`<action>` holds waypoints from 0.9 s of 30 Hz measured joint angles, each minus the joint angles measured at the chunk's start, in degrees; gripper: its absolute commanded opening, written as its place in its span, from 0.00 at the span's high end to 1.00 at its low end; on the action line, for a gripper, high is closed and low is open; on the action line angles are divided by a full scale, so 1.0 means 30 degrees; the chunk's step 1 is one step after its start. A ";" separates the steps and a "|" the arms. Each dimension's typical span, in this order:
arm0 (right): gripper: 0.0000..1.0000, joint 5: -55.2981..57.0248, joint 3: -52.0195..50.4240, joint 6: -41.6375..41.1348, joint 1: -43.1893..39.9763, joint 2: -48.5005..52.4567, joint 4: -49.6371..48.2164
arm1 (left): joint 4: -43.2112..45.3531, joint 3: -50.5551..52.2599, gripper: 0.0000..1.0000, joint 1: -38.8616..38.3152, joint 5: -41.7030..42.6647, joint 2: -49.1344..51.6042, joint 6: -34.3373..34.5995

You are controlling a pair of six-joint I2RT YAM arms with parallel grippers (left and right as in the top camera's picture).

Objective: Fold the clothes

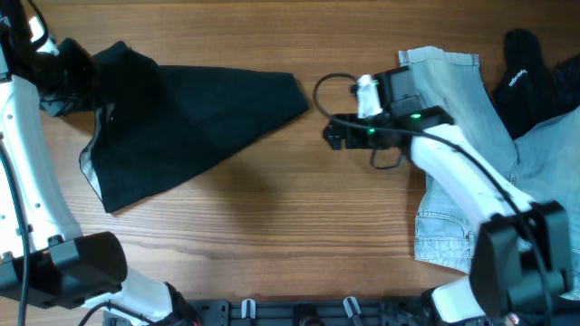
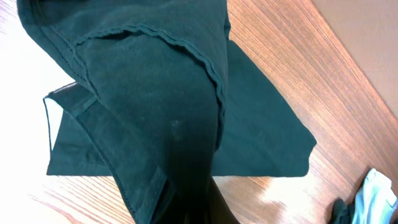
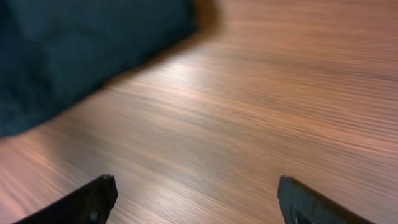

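A dark green garment [image 1: 190, 118] lies on the left half of the wooden table, partly folded, its point reaching to the middle. My left gripper [image 1: 68, 68] is shut on the garment's upper left corner and holds it lifted; in the left wrist view the cloth [image 2: 161, 118] hangs over and hides the fingers. My right gripper [image 1: 333, 133] is open and empty, just right of the garment's tip, over bare wood. In the right wrist view its two fingers [image 3: 193, 199] are wide apart, with the garment's edge [image 3: 81, 50] at the upper left.
A pair of light blue jeans [image 1: 453, 127] lies at the right under the right arm. A black garment [image 1: 526, 72] and more pale cloth sit at the far right edge. A black cable [image 1: 331, 86] loops by the right wrist.
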State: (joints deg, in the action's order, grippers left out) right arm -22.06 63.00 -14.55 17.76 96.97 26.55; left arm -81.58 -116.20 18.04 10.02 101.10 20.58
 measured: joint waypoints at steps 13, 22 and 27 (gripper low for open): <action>0.67 -0.1778 0.0036 -0.8422 0.2266 0.8327 -1.6385 | -0.0029 0.0022 0.96 0.0000 -0.0270 0.0044 0.0000; 0.96 0.0175 0.0051 -0.8138 0.0940 0.7096 -1.2888 | 0.0102 0.0022 0.96 -0.0036 -0.0270 0.0044 -0.0007; 0.96 0.1770 0.0437 -0.5173 -0.4109 -0.0714 -0.4991 | 0.6645 0.0233 0.96 -0.2463 0.0576 0.0240 -0.1574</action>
State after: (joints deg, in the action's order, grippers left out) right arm -16.75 64.31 -30.06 5.43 94.83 11.57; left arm -61.65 -115.50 10.66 11.75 101.82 15.86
